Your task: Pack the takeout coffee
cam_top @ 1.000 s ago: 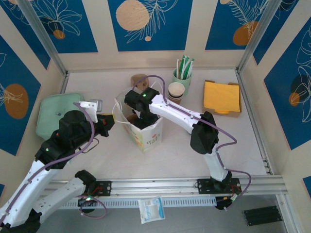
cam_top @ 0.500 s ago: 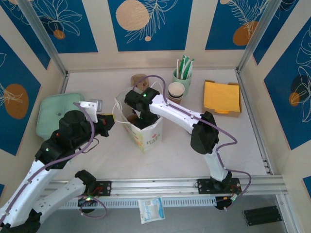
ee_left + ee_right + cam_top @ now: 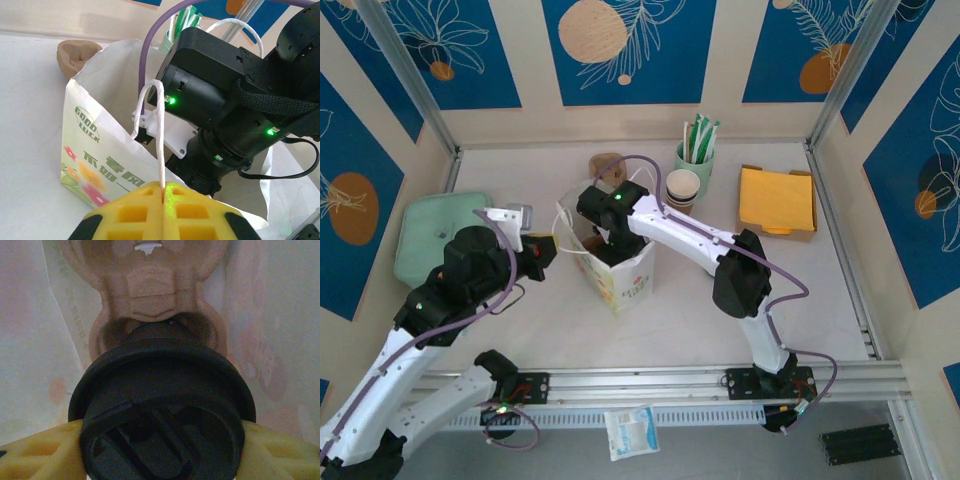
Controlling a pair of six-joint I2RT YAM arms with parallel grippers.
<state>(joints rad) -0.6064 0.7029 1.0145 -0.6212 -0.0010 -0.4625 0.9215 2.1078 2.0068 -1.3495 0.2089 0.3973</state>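
Nothing has visibly shifted since a second ago. Left of centre in the top view, the left hand (image 3: 163,192) is pinched fully shut on the white string handle (image 3: 159,130) of the paper bag (image 3: 625,275). The right hand (image 3: 162,455), partly open, clasps the takeout coffee (image 3: 162,385) by its black lid inside the bag. A brown pulp carrier (image 3: 152,285) lies beyond it at the top of the wrist view.

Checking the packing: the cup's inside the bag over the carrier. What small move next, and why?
Probably lower the right end effector a little: its cup hangs over the carrier in the bag, while the left end effector pinches the handle.
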